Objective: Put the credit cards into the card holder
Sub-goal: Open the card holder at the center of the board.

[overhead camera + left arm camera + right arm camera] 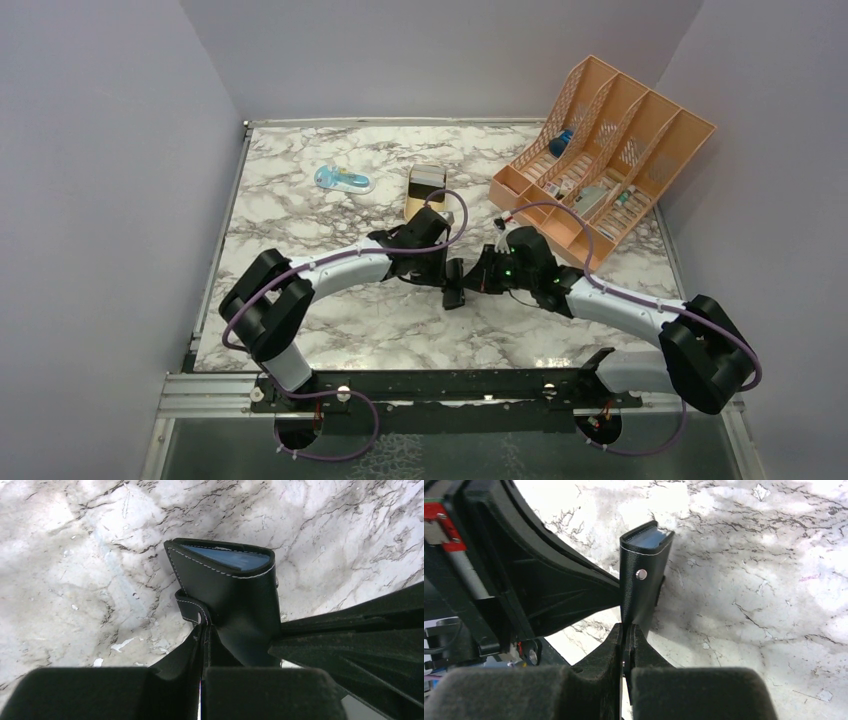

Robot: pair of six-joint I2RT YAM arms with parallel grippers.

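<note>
The step in hand appears to be opening the card holder (455, 287), which sits mid-table between the two arms; the left gripper (202, 630) is pressed together on a leather flap at the holder's near edge, and the right gripper (626, 632) is pinching the opposite edge, just below the snap stud; the holder juts straight out ahead of both, its blue lining showing at the far end. The next move, I judge, calls for drawing the two sides gently apart to bare the slots without slipping either pinch; the credit cards cannot be made out, though a gold tin (427, 188) stands just beyond on the table (330, 330).
</note>
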